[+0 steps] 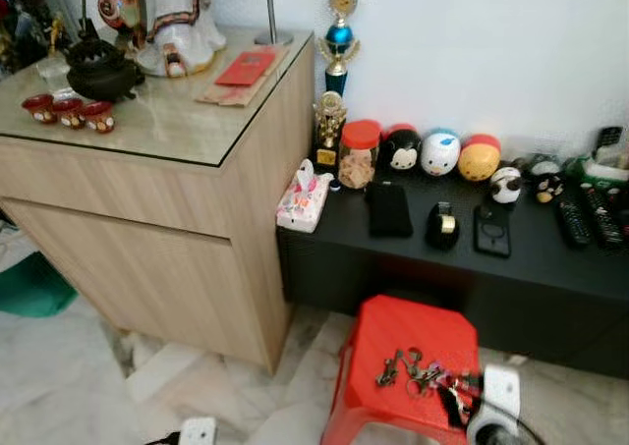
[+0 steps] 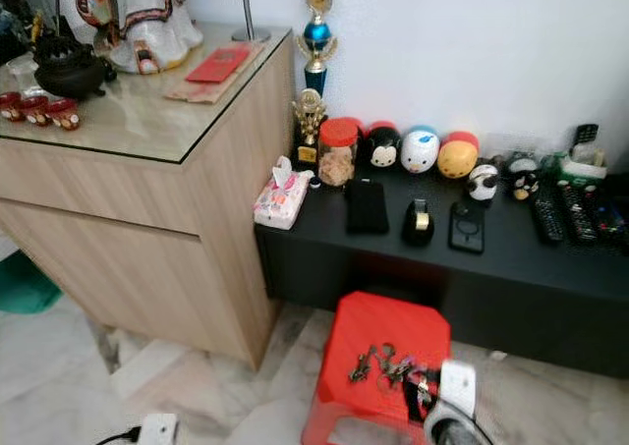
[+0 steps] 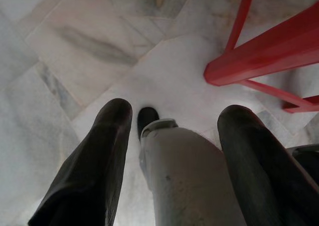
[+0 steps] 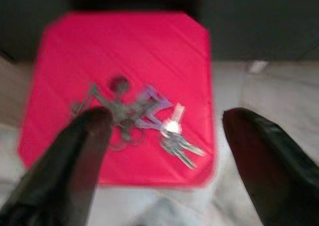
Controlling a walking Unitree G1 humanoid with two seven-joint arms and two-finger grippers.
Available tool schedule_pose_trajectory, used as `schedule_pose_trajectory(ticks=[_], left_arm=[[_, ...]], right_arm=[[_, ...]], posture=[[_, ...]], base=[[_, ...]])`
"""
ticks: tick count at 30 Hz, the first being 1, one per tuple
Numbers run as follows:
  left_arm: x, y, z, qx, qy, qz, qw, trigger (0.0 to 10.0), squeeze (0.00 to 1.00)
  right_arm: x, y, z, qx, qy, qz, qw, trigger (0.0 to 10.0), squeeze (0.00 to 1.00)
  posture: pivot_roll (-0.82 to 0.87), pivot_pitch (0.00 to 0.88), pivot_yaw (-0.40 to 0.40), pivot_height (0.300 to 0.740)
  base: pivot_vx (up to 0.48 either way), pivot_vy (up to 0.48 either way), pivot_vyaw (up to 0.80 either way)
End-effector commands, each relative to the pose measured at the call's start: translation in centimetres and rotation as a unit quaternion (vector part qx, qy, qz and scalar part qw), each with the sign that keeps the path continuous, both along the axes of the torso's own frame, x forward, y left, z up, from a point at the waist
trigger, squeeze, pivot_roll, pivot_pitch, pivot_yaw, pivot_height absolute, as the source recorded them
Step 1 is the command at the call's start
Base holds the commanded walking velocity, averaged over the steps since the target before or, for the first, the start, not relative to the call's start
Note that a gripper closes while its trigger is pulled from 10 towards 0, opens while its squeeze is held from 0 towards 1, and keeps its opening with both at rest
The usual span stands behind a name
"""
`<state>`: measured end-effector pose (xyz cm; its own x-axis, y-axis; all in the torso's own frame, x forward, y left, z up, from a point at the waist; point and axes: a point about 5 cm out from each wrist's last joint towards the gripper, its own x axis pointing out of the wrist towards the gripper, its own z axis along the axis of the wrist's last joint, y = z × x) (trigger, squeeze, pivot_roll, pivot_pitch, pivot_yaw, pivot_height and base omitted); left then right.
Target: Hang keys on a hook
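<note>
Keys on the red stool

The keys point(image 4: 142, 118) lay near the front edge of the red stool point(image 1: 413, 342). The right gripper point(image 4: 164, 131) hovered just above them, fingers spread wide. The left gripper point(image 3: 174, 131) hung over the marble floor point(image 3: 60, 76), fingers apart.

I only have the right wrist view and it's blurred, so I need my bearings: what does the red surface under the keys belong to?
Observer: It is the seat of a red stool standing on the marble floor in front of a low black bench.
Operator: Where is the right gripper relative to the keys?
Observer: The right gripper hovers open above the keys, at the stool's near right edge.
Operator: And the left arm?
Observer: The left gripper is open, pointing down at the floor beside the stool's legs.
</note>
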<state>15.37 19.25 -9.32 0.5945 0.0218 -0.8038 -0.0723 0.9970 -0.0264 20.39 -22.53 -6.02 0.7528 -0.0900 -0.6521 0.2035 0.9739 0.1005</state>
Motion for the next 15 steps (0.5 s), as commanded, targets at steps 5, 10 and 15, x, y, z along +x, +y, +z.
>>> schedule_pose_trajectory(ticks=[5,10,15], left_arm=[[-1.59,0.73,-0.48,0.010,0.018,0.006,1.000,10.0,0.00],[-1.60,0.83,-0.44,0.015,0.015,0.004,1.000,10.0,0.00],[-2.04,0.95,-0.53,0.015,0.014,0.001,1.000,10.0,0.00]], right_arm=[[-2.12,0.65,-1.27,0.019,0.027,-0.002,0.999,10.0,0.00],[-2.25,0.77,-1.35,0.023,0.027,-0.003,0.999,10.0,0.00],[-2.48,1.10,-1.50,0.028,0.028,-0.003,0.999,10.0,0.00]], posture=[[0.00,0.000,-0.038,0.740],[0.01,0.000,-0.037,0.740],[0.00,0.000,-0.023,0.740]], base=[[0.000,0.000,0.00],[0.000,0.000,0.00],[0.000,0.000,0.00]])
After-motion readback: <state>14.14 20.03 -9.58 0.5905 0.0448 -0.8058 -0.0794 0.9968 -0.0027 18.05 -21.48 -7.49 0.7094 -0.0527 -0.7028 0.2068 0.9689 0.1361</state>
